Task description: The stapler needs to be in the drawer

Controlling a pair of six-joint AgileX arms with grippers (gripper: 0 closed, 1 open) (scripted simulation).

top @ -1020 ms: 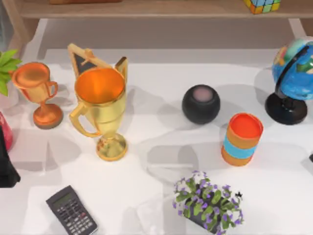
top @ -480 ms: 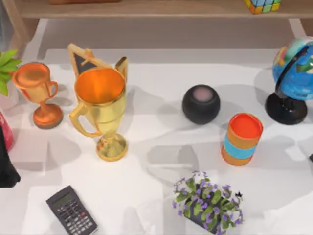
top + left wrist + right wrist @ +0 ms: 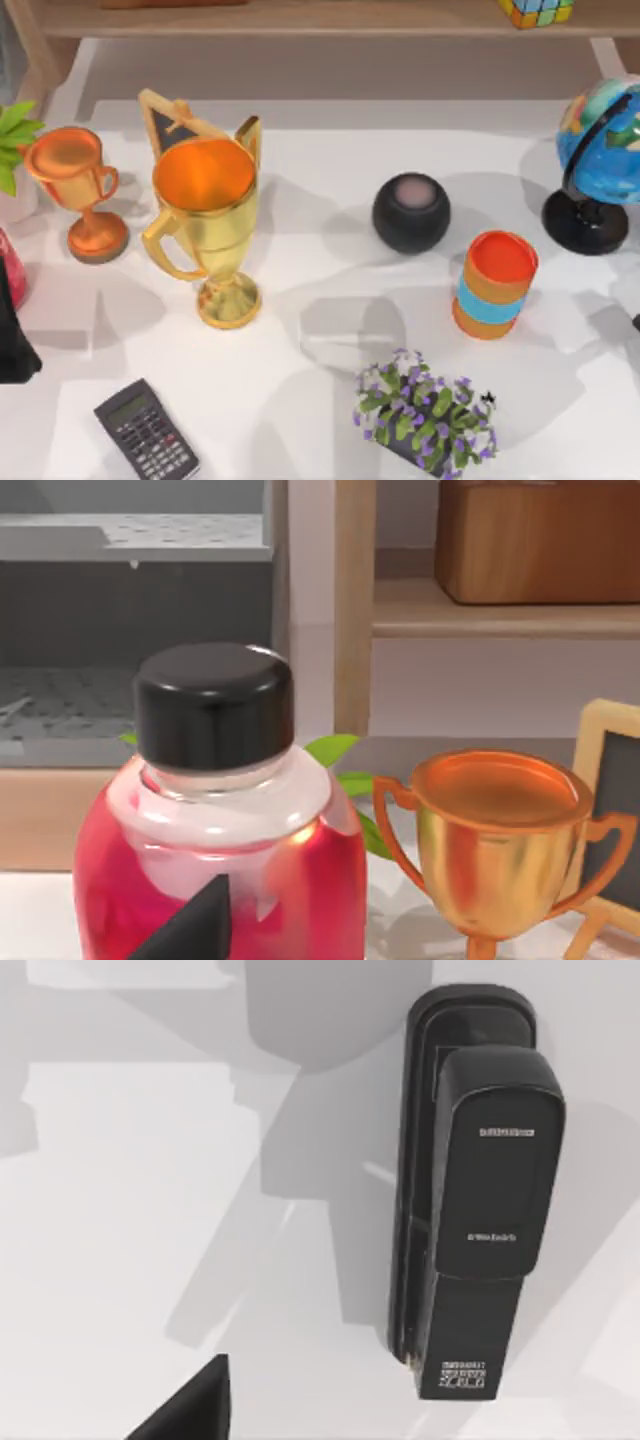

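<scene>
On the white worktop [image 3: 300,420], nearest the front edge, a dark calculator [image 3: 146,430] lies toward the left corner, and a pot of purple flowers [image 3: 425,412] sits right of the middle. Further in stand a large gold trophy [image 3: 207,228] left of centre and an orange cup with a blue band [image 3: 494,284] toward the right. Behind these are a black round speaker [image 3: 411,212] near the middle and a smaller copper trophy [image 3: 80,190] close to the left edge, with a small chalkboard sign [image 3: 165,122] tucked behind the gold trophy. A globe [image 3: 603,160] stands at the right edge. A wooden shelf [image 3: 300,20] runs along the back, carrying a colour cube [image 3: 536,10].

The black stapler [image 3: 470,1200] lies flat on the worktop in the right wrist view, beneath the right arm's camera; a dark pincer fingertip [image 3: 190,1405] shows at the picture's border, apart from it, and I cannot tell how wide that pincer stands.

The left wrist view looks past a red bottle with a black cap [image 3: 215,810] toward the copper trophy [image 3: 495,850]. A dark fingertip [image 3: 195,925] shows in front of the bottle; I cannot tell that pincer's spread either.
</scene>
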